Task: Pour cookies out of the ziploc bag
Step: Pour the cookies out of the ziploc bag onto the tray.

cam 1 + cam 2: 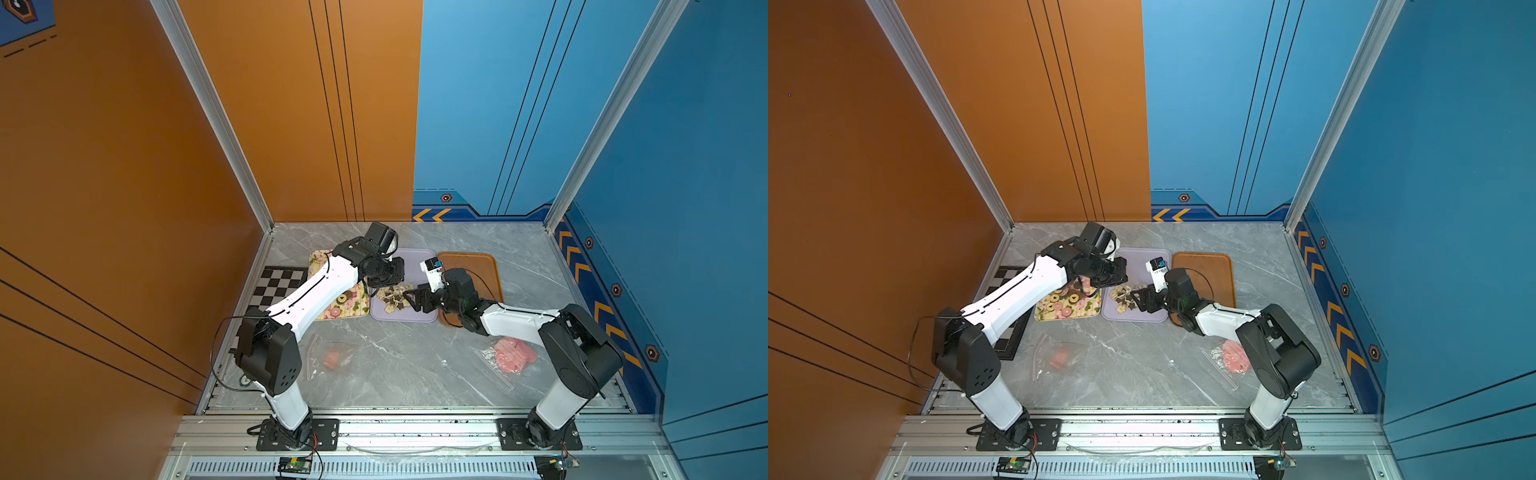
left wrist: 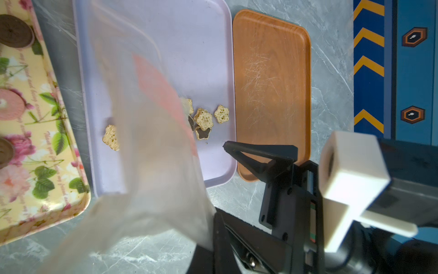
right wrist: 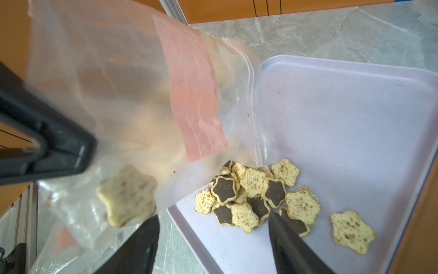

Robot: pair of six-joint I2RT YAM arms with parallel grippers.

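My left gripper [image 2: 213, 227] is shut on a corner of the clear ziploc bag [image 2: 147, 142], holding it up over the lilac tray [image 1: 415, 262]. The bag [image 3: 118, 95] has a pink label and hangs mouth-down toward the tray. A pile of cream and dark flower-shaped cookies [image 3: 251, 194] lies on the lilac tray [image 3: 343, 118], seen in a top view as cookies [image 1: 392, 297]. One cream cookie [image 3: 128, 194] sits inside the bag. My right gripper [image 3: 212, 217] stands open just above the tray's near edge, beside the bag, holding nothing.
A floral tray [image 1: 361, 311] with round cookies lies left of the lilac one, a bare wooden tray [image 1: 478, 270] right of it. A flat clear bag [image 1: 332, 357] lies front left, a bag of pink discs [image 1: 513, 355] front right. A checkerboard [image 1: 278, 282] lies by the left wall.
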